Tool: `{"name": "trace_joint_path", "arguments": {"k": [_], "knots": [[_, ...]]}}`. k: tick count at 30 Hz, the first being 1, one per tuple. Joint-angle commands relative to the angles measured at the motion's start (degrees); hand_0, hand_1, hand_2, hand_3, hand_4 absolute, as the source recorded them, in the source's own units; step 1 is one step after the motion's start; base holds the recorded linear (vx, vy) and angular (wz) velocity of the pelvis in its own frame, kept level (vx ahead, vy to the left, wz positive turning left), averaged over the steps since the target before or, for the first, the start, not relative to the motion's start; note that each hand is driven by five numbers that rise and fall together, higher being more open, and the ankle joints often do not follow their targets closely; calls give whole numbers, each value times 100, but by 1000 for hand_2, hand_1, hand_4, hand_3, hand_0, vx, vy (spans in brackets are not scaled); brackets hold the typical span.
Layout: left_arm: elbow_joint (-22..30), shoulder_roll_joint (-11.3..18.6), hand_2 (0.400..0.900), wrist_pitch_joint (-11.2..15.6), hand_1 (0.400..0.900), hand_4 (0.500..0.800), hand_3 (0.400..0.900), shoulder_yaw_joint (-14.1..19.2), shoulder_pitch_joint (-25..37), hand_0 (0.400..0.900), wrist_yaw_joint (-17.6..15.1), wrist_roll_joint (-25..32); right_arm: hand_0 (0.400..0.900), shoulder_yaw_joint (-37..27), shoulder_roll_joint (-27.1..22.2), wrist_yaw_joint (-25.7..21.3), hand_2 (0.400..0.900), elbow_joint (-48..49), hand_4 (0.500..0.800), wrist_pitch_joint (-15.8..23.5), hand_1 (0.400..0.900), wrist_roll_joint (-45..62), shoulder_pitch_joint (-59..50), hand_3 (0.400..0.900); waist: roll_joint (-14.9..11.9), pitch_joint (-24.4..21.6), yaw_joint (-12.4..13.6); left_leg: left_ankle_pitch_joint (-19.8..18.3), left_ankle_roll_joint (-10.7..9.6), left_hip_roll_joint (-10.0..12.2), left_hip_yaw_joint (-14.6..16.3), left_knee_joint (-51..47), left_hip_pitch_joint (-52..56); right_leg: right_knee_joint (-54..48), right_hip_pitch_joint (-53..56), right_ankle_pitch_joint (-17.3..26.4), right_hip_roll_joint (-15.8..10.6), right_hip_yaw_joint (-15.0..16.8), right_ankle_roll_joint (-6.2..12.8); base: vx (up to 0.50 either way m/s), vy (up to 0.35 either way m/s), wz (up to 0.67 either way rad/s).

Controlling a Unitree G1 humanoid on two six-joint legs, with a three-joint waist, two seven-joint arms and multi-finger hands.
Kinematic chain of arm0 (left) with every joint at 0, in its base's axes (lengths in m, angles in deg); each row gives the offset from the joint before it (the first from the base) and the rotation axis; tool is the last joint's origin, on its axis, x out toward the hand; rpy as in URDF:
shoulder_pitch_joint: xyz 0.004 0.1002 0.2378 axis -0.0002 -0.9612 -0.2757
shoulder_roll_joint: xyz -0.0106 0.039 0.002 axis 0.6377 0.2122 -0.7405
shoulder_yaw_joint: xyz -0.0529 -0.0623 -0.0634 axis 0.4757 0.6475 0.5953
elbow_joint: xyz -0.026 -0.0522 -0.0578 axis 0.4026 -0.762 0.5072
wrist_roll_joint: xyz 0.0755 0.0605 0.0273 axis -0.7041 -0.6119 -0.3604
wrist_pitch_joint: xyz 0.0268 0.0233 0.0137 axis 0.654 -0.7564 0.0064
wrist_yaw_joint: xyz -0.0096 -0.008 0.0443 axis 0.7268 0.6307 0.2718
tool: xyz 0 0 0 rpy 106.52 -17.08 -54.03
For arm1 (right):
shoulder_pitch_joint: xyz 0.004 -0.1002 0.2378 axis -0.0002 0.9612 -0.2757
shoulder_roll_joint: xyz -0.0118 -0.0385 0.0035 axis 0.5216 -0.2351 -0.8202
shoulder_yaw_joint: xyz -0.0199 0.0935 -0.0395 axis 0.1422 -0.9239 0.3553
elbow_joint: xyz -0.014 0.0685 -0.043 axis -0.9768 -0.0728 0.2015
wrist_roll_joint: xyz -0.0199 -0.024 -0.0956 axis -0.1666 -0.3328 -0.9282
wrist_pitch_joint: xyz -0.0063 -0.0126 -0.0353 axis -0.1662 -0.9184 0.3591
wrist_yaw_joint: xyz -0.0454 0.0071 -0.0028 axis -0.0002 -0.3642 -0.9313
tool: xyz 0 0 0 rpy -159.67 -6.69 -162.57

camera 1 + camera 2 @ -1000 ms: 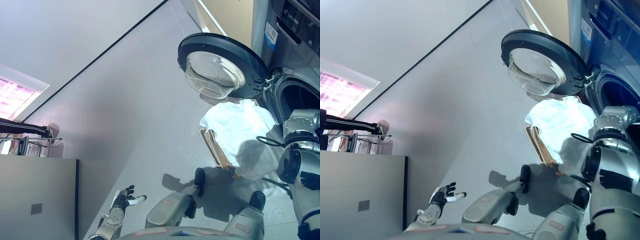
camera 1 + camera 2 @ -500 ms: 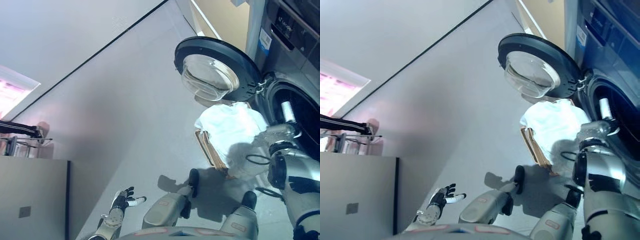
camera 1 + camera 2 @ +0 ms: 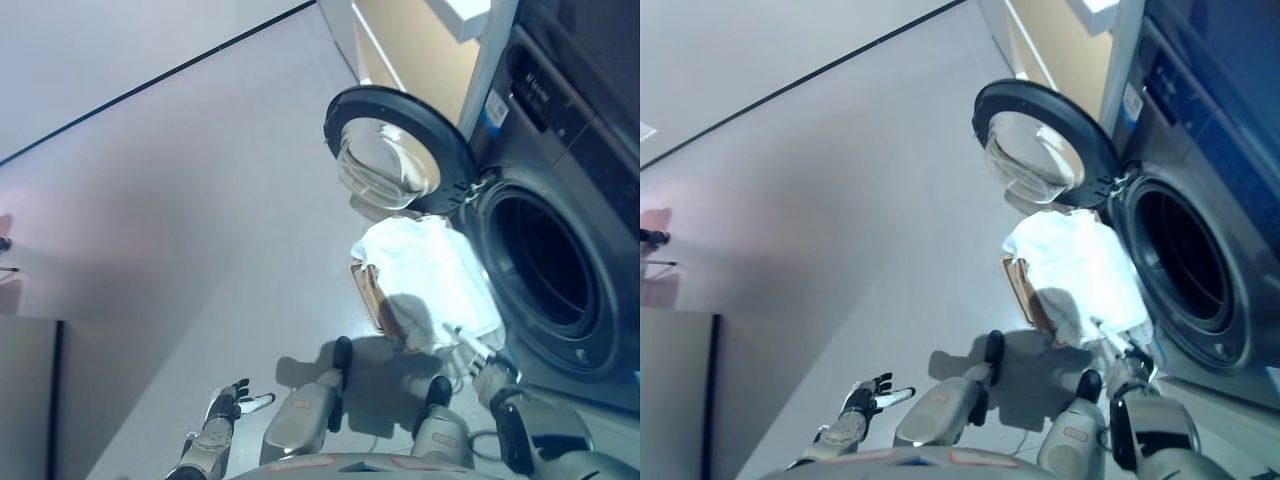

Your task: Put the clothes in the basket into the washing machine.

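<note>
One washing machine [image 3: 560, 260] with door [image 3: 395, 150] swung open, one basket [image 3: 375, 300] holding white clothes [image 3: 430, 285] beside it, right hand [image 3: 470, 348] withdrawn from drum to clothes' edge, fingers straight and empty, left hand [image 3: 228, 400] still loosely spread, holding nothing.

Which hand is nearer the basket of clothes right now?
The right hand, at the white clothes in the basket; the left hand hangs open far off.

Glossy dark washing machine [image 3: 560, 200], white cloth clothes [image 3: 425, 275], seemingly wooden basket [image 3: 366, 300]

laundry room: washing machine [image 3: 560, 230]
</note>
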Motion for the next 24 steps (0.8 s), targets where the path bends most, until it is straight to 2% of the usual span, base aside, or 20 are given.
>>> {"name": "trace_joint_path", "arguments": {"k": [1,4,5,8,13,14,18,24], "knots": [[-539,161,900,-32,900,800,900,344,166,900,-4,-158,900,417,-13,65,900,217,800,0,900,-1226,446,900,-293,-391,-136,-18,-290,98,-33,62,-184,-230,309,199,198,-5,-69,39,-81,-14],[-707,209,900,-101,900,800,900,503,128,900,104,-341,900,1000,66,259,900,276,800,-146,900,-2367,914,900,-558,-592,-231,-33,-309,162,25,21,-15,-363,512,241,281,-6,-71,33,-75,-16],[-749,237,900,-118,900,800,900,547,115,900,143,-434,900,1376,93,315,900,298,800,-191,900,-2988,1057,900,-662,-639,-244,-45,-321,179,42,2,81,-411,613,243,311,14,-71,21,-68,-16],[-849,292,900,-155,900,800,900,565,17,900,243,-771,900,2038,148,450,900,417,800,-285,900,-4147,1423,900,-868,-856,-284,-53,-341,233,92,-53,239,-632,797,327,400,34,-47,17,-66,-17],[-1024,286,900,-224,900,800,900,619,-41,900,281,-1032,900,1899,196,585,900,178,800,-424,900,-4366,1780,900,-1019,-1070,-352,-23,-347,313,190,-248,536,-638,952,346,444,70,-14,26,-29,-16],[-1141,268,900,-295,900,800,900,620,-32,900,339,-1137,900,1626,224,682,900,-15,800,-503,900,-4216,1915,900,-1066,-1175,-423,-31,-364,355,215,-340,656,-578,1042,304,438,70,-1,44,-12,-2],[-1297,239,900,-375,900,800,900,638,-2,900,470,-1202,900,1259,208,803,900,-135,800,-565,900,-3965,2029,900,-1116,-1326,-535,-140,-287,346,305,-325,882,-562,1214,277,432,116,16,42,-7,-14],[-1269,232,900,-391,900,800,900,570,-30,900,546,-1350,900,1331,322,892,900,-30,800,-551,900,-3925,2086,900,-1169,-1490,-596,-280,-212,348,377,-314,1127,-531,1385,212,425,228,24,25,-19,-11]]}}
